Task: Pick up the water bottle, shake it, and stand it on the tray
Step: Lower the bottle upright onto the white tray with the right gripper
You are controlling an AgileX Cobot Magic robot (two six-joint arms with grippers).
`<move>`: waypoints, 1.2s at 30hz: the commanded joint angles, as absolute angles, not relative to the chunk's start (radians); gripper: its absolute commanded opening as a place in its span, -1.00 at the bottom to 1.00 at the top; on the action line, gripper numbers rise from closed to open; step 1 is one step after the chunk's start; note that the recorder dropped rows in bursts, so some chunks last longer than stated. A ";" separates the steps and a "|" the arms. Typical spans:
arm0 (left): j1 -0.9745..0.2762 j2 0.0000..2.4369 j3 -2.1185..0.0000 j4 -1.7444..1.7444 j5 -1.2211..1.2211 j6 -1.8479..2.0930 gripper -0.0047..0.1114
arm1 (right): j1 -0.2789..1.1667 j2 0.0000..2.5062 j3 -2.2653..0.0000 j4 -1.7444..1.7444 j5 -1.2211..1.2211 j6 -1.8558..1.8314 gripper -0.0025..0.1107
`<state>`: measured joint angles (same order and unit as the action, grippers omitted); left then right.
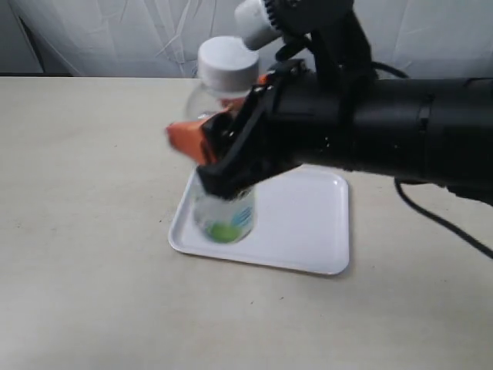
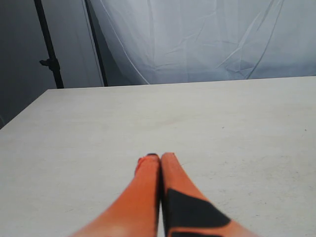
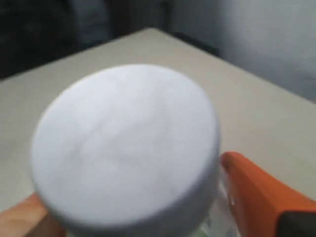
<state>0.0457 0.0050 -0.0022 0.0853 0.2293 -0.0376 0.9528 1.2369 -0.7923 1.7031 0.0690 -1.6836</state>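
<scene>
My right pincer (image 1: 212, 158) is clamped on the water bottle (image 1: 223, 220), orange fingers (image 3: 261, 192) pressing its clear body below the white cap (image 1: 227, 65). The bottle is roughly upright over the left part of the tray (image 1: 308, 223). I cannot tell whether its base touches the tray floor or hangs just above it. The bottle and fingers look smeared, so I judge that I am in the shake or close to its end.

To do this well, I want the grip firm and kept on the body, well below the cap, so the thin plastic does not slip or twist. Short strokes over the tray seem safest. For the stand, I should bring the bottle plumb, lower it until the base sits flat inside the rim and away from the near edge, then part the fingers evenly so neither one drags it over.

My left pincer (image 2: 159, 160) is pressed together, holding nothing, over the bare surface (image 1: 85, 231).
</scene>
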 commanded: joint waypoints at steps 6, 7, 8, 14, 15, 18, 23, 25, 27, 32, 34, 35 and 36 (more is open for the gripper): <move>0.047 0.000 0.000 0.088 0.225 -0.044 -0.92 | 0.939 1.231 -0.803 1.705 -0.422 -1.702 -0.97; 0.047 0.000 0.000 0.088 0.225 -0.044 -0.92 | 0.939 1.231 -0.803 1.698 -0.368 -1.702 -0.97; 0.047 0.000 0.000 0.088 0.225 -0.044 -0.92 | 0.939 1.233 -0.803 1.681 -0.310 -1.702 -0.97; 0.047 0.000 0.000 0.088 0.225 -0.044 -0.92 | 0.939 1.292 -0.803 1.648 -0.237 -1.671 -0.97; 0.047 0.000 0.000 0.088 0.225 -0.044 -0.92 | 0.939 1.310 -0.803 1.627 -0.230 -1.656 -0.97; 0.047 0.000 0.000 0.088 0.225 -0.044 -0.92 | 0.939 1.372 -0.803 1.473 -0.225 -1.488 -0.97; 0.047 0.000 0.000 0.088 0.225 -0.044 -0.92 | 0.939 1.470 -0.803 1.046 -0.395 -0.929 -0.97; 0.047 0.000 0.000 0.088 0.225 -0.044 -0.92 | 0.939 1.495 -0.803 0.917 -0.432 -0.740 -0.97; 0.047 0.000 0.000 0.088 0.225 -0.044 -0.92 | 0.939 1.519 -0.803 0.792 -0.465 -0.590 -0.97; 0.047 0.000 0.000 0.088 0.225 -0.044 -0.92 | 0.939 1.577 -0.803 0.744 -0.485 -0.523 -0.97; 0.047 0.000 0.000 0.088 0.225 -0.044 -0.92 | 0.939 1.599 -0.803 0.744 -0.483 -0.523 -0.97; 0.047 0.000 0.000 0.088 0.225 -0.044 -0.92 | 0.939 1.611 -0.803 0.744 -0.483 -0.521 -0.97; 0.047 0.000 0.000 0.088 0.225 -0.044 -0.92 | 0.939 1.620 -0.803 0.744 -0.483 -0.515 -0.97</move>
<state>0.0457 0.0050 -0.0022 0.0853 0.2293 -0.0376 0.9407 1.6034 -0.7942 0.7666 -0.4457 -0.5308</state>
